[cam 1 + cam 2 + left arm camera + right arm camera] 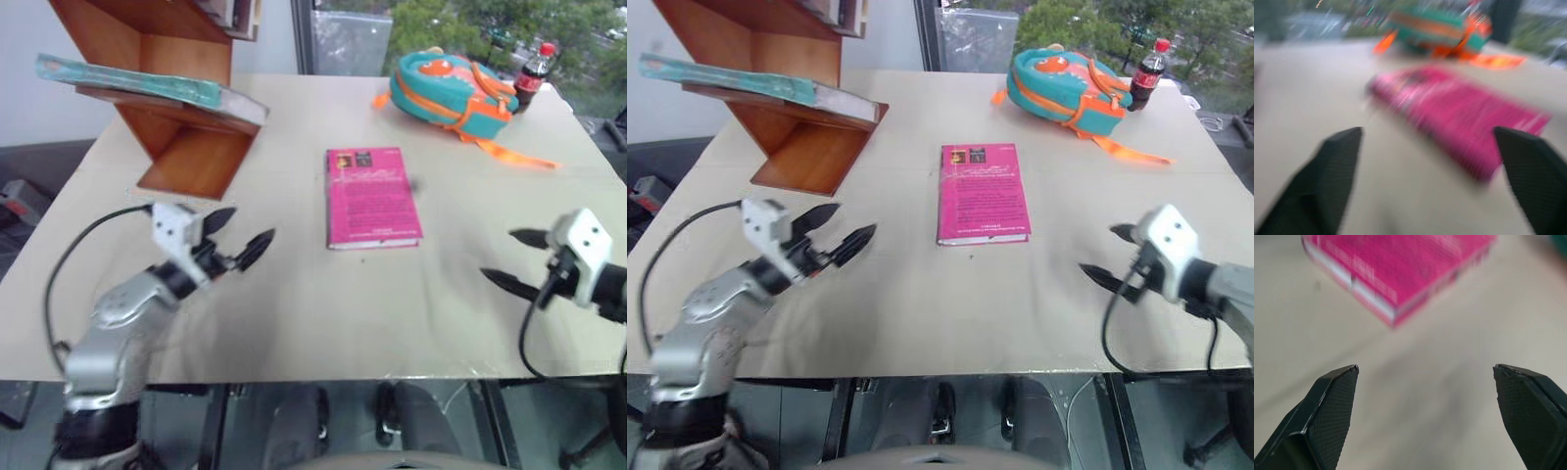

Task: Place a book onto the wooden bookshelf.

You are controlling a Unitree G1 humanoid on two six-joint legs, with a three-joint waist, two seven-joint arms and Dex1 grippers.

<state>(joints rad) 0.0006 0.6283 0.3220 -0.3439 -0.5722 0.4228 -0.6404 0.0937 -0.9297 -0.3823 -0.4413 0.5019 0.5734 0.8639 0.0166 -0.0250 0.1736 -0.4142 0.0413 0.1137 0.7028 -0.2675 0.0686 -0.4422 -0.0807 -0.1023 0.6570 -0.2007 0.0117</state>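
The pink book is not yet on the wooden bookshelf. Both grippers (left, right) hover empty, fingers spread, over the table.

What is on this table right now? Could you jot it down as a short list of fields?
Teal book: lying on a slanted board of the wooden bookshelf
Pink book: flat, mid-table
Backpack: teal and orange, far side
Bottle: dark drink, red cap, beside the backpack
Left pincer: open, empty, above the table
Right pincer: open, empty, above the table
Task status: pink book not yet placed
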